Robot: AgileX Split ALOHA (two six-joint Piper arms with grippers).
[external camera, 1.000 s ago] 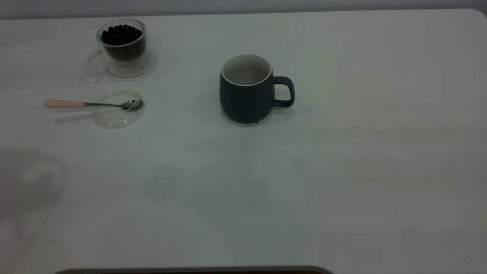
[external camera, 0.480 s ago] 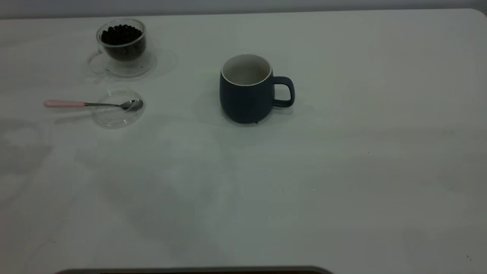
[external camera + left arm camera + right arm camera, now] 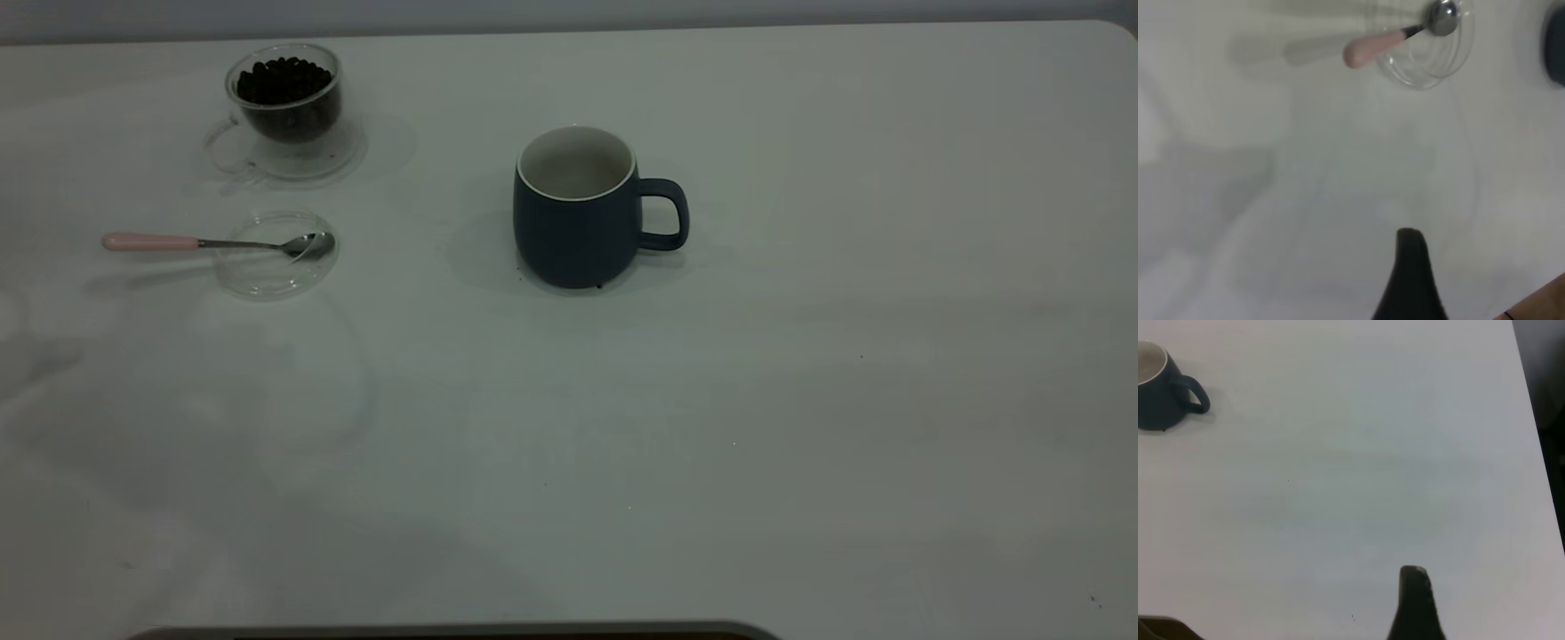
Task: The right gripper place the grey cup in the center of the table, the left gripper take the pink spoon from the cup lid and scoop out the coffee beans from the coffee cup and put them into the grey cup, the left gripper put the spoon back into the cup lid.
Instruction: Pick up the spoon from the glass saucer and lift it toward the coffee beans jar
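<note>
Black and tapered, the left gripper [image 3: 1410, 277] shows us only one pointed fingertip above the plain white table [image 3: 800, 400], so we cannot tell how its claw stands; it hangs over bare tabletop. Ahead of that tip, well apart from it, the flat round clear glass cup lid [image 3: 1425, 50] lies with the small pink spoon [image 3: 1395, 39] across it: shiny metal bowl inside the raised rim, pale pink handle jutting out over the table. From the exterior view we see the small clear double-walled glass coffee cup [image 3: 284, 98] on its clear saucer just beyond the lid, heaped with dark, nearly black coffee beans [image 3: 283, 80]. The rounded, matte blue-grey cup [image 3: 578, 209], white inside with a loop handle, stands upright near the table's middle. The right gripper [image 3: 1418, 603] likewise shows a single dark tip, far from that mug, its state unreadable.
</note>
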